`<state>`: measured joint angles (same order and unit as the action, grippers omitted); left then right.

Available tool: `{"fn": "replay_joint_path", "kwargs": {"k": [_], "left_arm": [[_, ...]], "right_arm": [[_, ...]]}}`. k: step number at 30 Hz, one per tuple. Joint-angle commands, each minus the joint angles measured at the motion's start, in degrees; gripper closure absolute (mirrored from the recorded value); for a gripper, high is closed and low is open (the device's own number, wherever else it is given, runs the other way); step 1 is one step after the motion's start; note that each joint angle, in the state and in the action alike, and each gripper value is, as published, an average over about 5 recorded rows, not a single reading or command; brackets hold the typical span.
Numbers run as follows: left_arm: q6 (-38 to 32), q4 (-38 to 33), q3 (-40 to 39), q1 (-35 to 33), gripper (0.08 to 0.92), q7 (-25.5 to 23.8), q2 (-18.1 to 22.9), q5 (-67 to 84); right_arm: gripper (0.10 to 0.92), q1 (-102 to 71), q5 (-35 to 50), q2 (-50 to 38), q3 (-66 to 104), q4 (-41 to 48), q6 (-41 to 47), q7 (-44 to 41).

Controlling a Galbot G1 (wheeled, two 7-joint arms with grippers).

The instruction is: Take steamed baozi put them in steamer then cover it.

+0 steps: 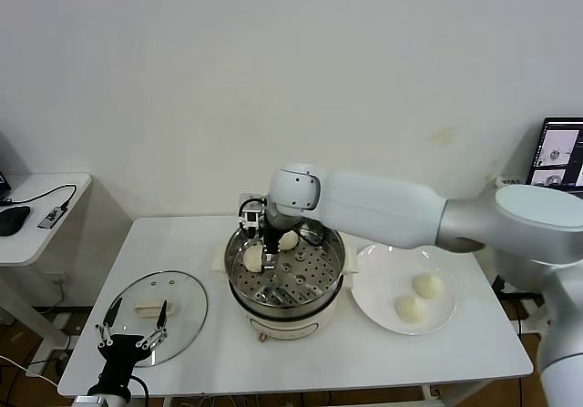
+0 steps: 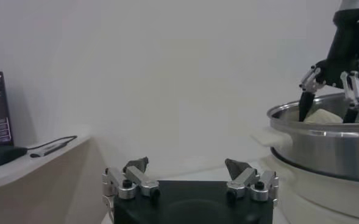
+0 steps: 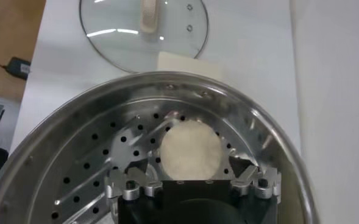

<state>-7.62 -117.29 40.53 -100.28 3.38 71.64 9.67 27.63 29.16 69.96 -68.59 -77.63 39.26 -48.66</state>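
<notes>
We see the right gripper (image 1: 271,245) inside the steamer (image 1: 285,307), jaws apart with a bun (image 3: 190,150) lying between the fingers (image 3: 132,176) on the perforated tray; the wrist view shows gaps on both sides, so nothing is clamped. In the head view, two buns sit in the steamer: one (image 1: 252,259) just left of the gripper, one (image 1: 288,240) just right of it. The left one of these is the bun seen from the wrist. Two more buns (image 1: 428,285) (image 1: 411,309) lie on the plate (image 1: 373,309) to the right of the steamer. The cover (image 1: 187,311) lies flat on the table (image 1: 474,348) to the left of the steamer. The left gripper (image 1: 133,326) hangs over the near edge of the cover, jaws apart and empty.
</notes>
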Motion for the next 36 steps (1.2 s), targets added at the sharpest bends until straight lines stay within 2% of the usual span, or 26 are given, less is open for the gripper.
{"fn": "replay_joint_path", "kwargs": {"k": [1,8,17,28,36], "left_arm": [[0.1,-0.2,-0.3,0.0,0.177,-0.1,-0.2,-0.1],[0.3,-0.5,-0.8,0.0,0.177,-0.1,-0.4,-0.6],[0.6,-0.9,-1.7,-0.3,0.177,-0.1,-0.5,-1.3],[0.7,-0.5,-1.1,-1.0,0.177,-0.1,-0.5,-1.7],[0.7,-0.4,-0.7,-1.1,0.177,-0.1,-0.2,-2.1]], "right_arm": [[0.202,8.9,-5.2,-15.9,-1.5,-12.0,-5.3,-10.3],[0.203,10.6,-13.1,-31.3,-2.2,-19.0,-15.1,-17.8],[0.203,0.5,-19.9,-45.3,3.1,-23.3,-17.7,-16.8],[0.203,-20.7,-32.0,-49.2,15.3,-20.0,-20.3,-14.8],[0.203,-31.4,-34.7,-46.6,21.2,-16.3,-20.5,-13.1]]}}
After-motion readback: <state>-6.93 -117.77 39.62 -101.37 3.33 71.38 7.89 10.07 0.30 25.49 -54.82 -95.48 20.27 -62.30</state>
